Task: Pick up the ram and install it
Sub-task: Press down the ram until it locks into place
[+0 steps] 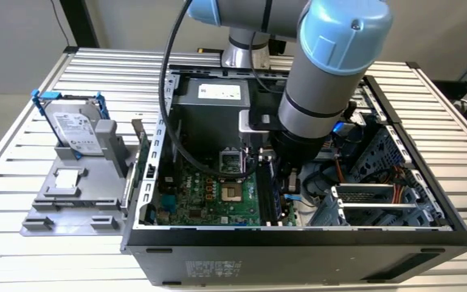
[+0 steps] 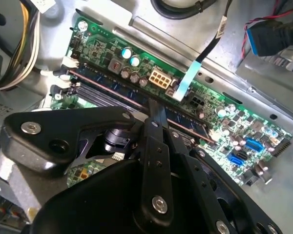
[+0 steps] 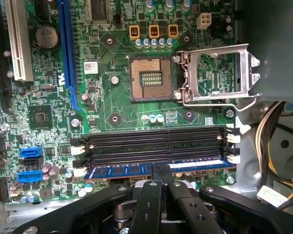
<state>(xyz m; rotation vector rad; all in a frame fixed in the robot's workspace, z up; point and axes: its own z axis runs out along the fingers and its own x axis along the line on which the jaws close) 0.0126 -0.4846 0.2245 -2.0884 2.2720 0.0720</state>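
The closed gripper [image 3: 160,171] presses on the ram [image 3: 136,171] mid-edge in its slot [image 3: 156,146] — light, stiff, fragile, best held by its edges.

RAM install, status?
Gripper down inside the case, jaws shut and pressing on the ram. Ram lies along the outermost memory slot on the motherboard; full seating can't be told. Three neighbouring slots empty, nothing in the way.
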